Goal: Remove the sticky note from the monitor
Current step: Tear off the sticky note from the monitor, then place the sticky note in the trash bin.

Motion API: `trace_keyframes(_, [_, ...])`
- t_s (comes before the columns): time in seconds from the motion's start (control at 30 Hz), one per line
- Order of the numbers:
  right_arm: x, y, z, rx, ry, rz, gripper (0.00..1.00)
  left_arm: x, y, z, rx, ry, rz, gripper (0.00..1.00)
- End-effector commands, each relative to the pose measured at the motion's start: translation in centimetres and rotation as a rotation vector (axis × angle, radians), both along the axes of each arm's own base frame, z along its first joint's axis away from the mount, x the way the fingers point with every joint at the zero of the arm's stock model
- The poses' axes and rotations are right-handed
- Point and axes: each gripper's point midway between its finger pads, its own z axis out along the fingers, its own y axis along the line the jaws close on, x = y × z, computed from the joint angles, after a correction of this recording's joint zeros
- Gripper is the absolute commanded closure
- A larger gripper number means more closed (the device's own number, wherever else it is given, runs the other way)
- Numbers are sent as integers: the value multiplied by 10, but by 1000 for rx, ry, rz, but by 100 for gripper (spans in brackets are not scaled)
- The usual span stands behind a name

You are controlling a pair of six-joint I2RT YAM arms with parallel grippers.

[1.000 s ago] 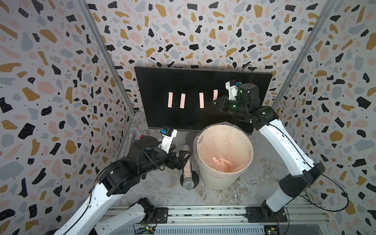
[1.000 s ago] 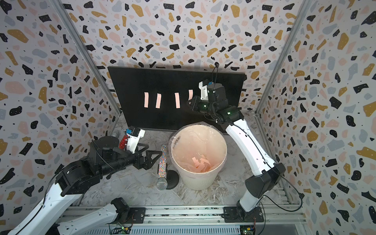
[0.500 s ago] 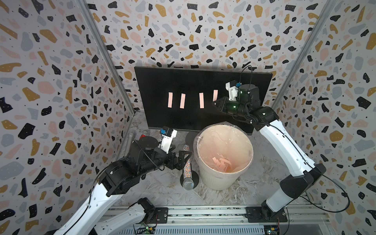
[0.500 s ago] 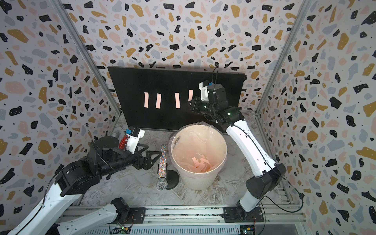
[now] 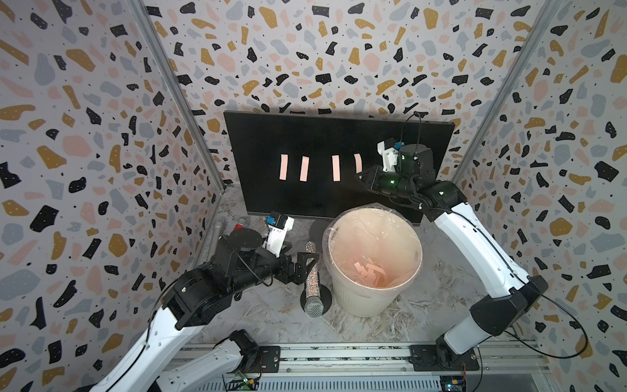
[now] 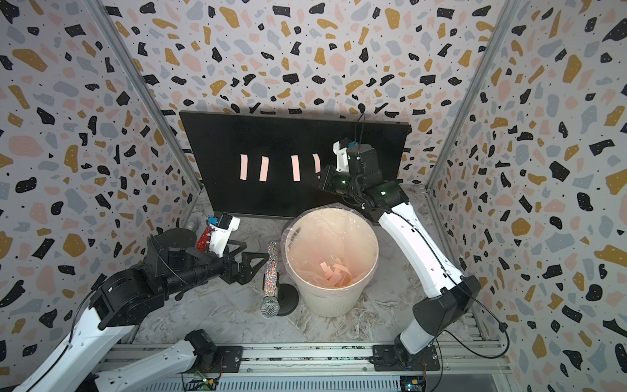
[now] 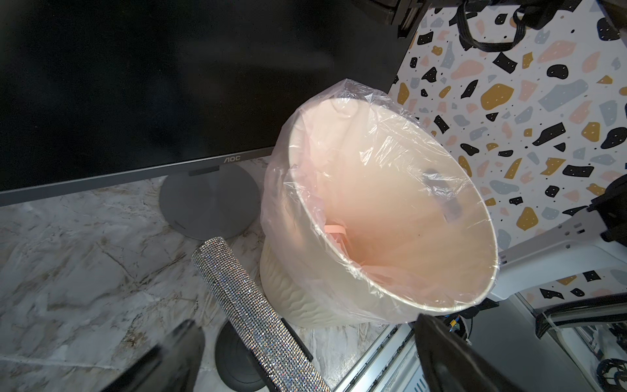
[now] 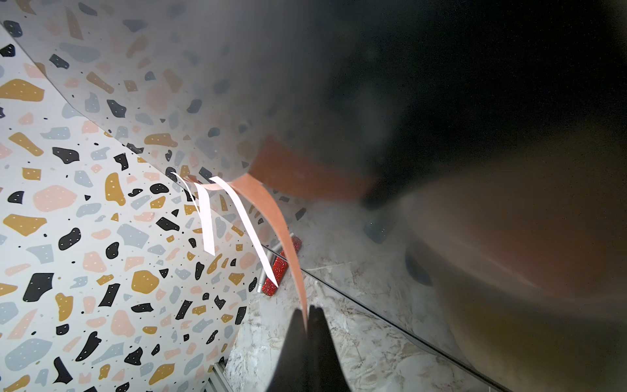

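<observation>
A lined cream bin (image 5: 359,301) stands just beside a glittery microphone (image 5: 311,271)

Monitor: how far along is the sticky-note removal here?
Done: several pink notes lie in the bin. In hand: the right gripper is shut on the rightmost note, which curves away from the monitor. Left: three more notes stuck to it.
</observation>
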Motion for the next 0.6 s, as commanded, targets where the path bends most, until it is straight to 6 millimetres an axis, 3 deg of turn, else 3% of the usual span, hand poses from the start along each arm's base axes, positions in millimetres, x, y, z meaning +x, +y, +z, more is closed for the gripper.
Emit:
trace_keyframes(0.0, [-14,-11,18,20,-36,1,100,0,2,19,-42,-41,9,1])
trace_keyframes(0.57, [-89,-30,6,-102,-28,186,100,-1,7,29,-80,-48,39,1])
